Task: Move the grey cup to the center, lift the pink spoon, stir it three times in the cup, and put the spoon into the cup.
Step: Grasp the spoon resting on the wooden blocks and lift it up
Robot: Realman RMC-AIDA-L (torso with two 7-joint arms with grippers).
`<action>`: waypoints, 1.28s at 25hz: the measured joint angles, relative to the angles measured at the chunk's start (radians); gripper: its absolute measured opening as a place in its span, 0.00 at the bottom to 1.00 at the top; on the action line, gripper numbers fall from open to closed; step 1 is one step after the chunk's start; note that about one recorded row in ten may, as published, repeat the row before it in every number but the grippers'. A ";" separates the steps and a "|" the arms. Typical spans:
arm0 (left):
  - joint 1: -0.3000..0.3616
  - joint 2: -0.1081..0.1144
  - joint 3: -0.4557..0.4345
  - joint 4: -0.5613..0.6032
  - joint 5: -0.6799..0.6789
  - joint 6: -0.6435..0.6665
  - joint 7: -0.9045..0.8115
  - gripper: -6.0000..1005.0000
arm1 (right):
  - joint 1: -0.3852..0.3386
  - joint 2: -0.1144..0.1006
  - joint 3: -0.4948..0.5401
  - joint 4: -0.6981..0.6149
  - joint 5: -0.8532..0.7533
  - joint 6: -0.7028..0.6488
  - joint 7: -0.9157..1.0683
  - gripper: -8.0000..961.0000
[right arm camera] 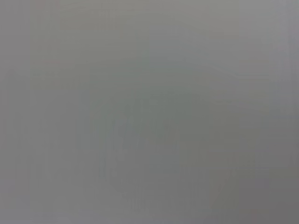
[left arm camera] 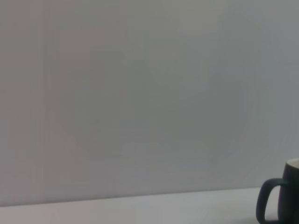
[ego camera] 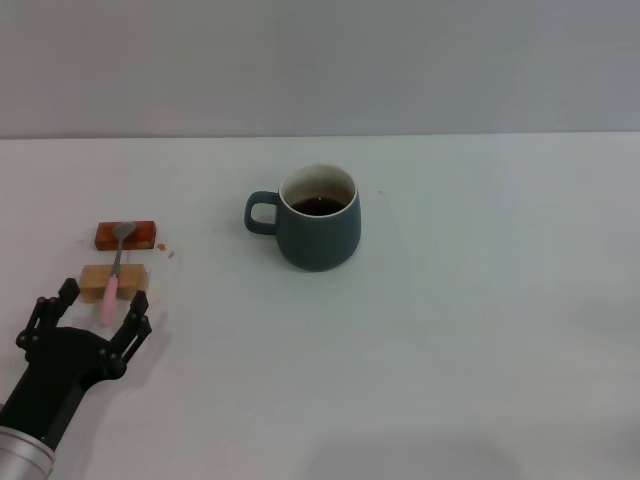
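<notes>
The grey cup stands upright near the middle of the white table, handle pointing to the left, dark liquid inside. Its handle also shows in the left wrist view. The pink spoon lies across a tan wooden block and a reddish-brown block at the left, metal bowl on the far block. My left gripper is open, its fingers on either side of the spoon's pink handle end, just in front of the tan block. My right gripper is out of view.
The white table stretches to the right and front of the cup. A plain grey wall stands behind the table's far edge. The right wrist view shows only a blank grey surface.
</notes>
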State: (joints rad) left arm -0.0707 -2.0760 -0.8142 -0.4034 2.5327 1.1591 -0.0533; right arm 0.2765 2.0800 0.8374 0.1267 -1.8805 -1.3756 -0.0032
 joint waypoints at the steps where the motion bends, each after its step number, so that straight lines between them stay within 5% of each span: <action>1: -0.003 -0.001 0.001 0.000 0.000 -0.006 0.002 0.84 | 0.000 0.000 -0.001 0.001 0.000 0.000 0.000 0.01; 32: -0.074 -0.001 -0.011 0.020 -0.065 -0.168 0.027 0.83 | -0.011 0.001 -0.006 0.001 -0.009 -0.013 0.000 0.01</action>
State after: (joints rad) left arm -0.1445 -2.0769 -0.8255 -0.3830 2.4681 0.9910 -0.0260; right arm 0.2656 2.0805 0.8314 0.1273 -1.8898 -1.3884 -0.0029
